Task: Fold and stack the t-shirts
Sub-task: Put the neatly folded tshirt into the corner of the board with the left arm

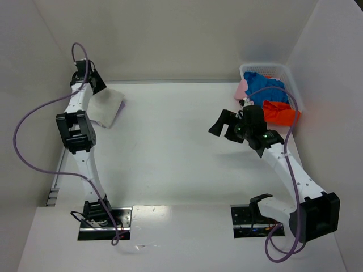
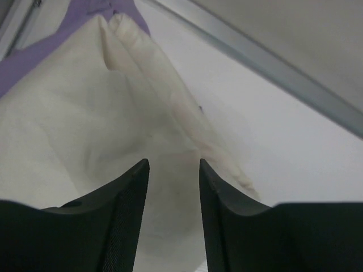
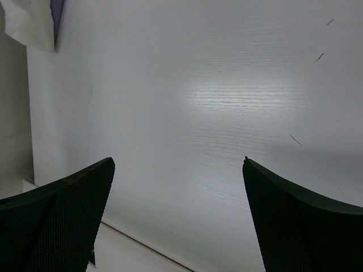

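Pale walls [image 1: 170,39] close in a white worktop [image 1: 181,147], and at its far right corner stands a white mesh basket [image 1: 283,71]. In it lie a blue t-shirt [image 1: 269,90], an orange-red t-shirt [image 1: 281,113] nearer to me, and a pale pink t-shirt [image 1: 242,89] that spills over the basket's left edge. Over at the far left the off-white t-shirt [image 1: 108,107] lies folded on the worktop, with my left pincer [image 1: 97,85] at its far edge. From above a lavender edge shows beneath that shirt. My left wrist camera shows more: a lavender t-shirt [image 2: 34,54] peeks out beneath the off-white cloth. There the left pincer [image 2: 172,164] stands only narrowly parted, the cloth showing between its fingers, and I see nothing pinched. My right pincer [image 1: 223,127] hangs over bare worktop just left of the basket. Its own camera shows the right pincer [image 3: 178,161] spread wide and holding nothing, with a scrap of off-white and lavender cloth in the top left corner.
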